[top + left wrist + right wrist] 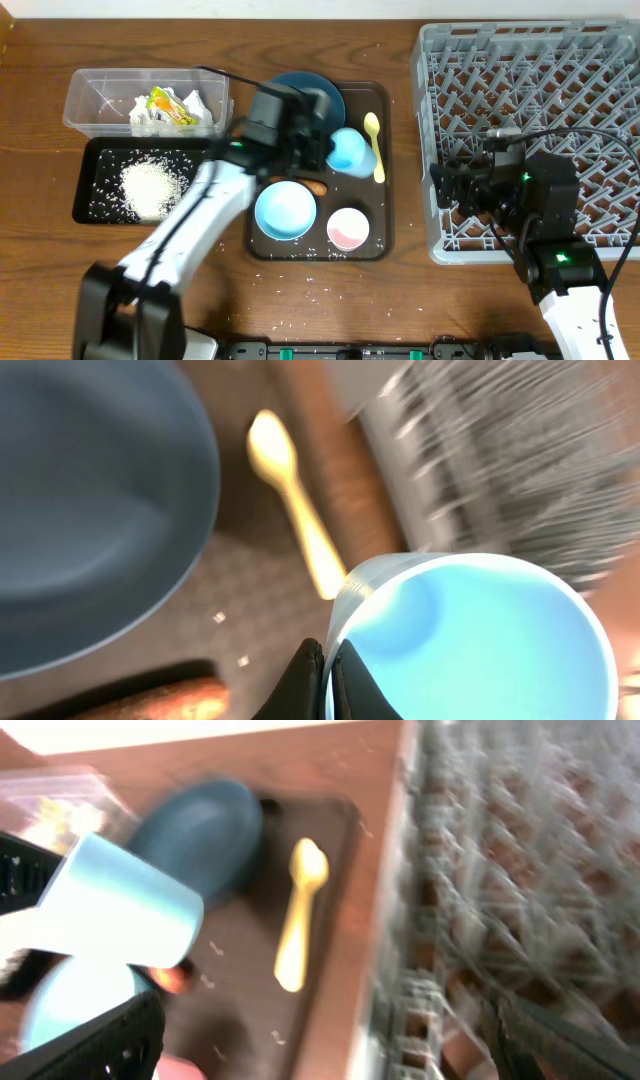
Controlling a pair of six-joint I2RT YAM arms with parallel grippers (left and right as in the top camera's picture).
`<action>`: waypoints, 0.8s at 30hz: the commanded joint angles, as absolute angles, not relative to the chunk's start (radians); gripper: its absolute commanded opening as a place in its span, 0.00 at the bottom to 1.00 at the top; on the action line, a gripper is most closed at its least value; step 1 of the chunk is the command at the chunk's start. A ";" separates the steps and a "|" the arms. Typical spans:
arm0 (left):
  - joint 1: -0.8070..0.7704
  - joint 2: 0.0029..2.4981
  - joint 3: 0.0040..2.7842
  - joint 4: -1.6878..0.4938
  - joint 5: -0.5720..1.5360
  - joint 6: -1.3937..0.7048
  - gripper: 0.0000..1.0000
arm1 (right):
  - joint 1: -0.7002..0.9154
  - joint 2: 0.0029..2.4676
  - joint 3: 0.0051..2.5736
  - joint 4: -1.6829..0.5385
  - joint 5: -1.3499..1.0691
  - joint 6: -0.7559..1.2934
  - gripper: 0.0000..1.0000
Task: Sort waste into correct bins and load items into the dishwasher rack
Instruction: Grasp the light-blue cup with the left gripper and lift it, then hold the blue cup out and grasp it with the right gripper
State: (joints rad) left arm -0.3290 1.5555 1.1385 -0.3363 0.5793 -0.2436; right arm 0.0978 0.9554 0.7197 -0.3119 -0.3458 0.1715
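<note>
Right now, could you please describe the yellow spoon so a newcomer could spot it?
Find the dark brown tray in the middle of the overhead view, just left of the grey dishwasher rack. The yellow spoon lies along the tray's right edge, beside the light blue cup. It is the only long, thin, yellow thing there; its neighbours are all round.

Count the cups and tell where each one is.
2. The light blue cup is pinched by the left gripper over the brown tray; the pink cup stands at the tray's near right corner.
</note>
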 commanded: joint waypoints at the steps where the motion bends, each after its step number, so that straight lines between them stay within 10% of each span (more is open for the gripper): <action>1: -0.249 1.505 1.174 -0.325 0.931 -0.315 0.06 | 0.108 0.956 0.737 -0.234 -0.542 0.202 0.99; 24: -0.196 1.503 1.174 -0.166 1.388 -0.577 0.06 | 0.119 0.967 0.737 0.121 -0.816 0.212 0.99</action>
State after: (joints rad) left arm -0.1982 1.5036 1.1603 -0.1734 1.3312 -0.5323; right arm 0.1028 0.9562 0.7219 0.0990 -0.7528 0.2054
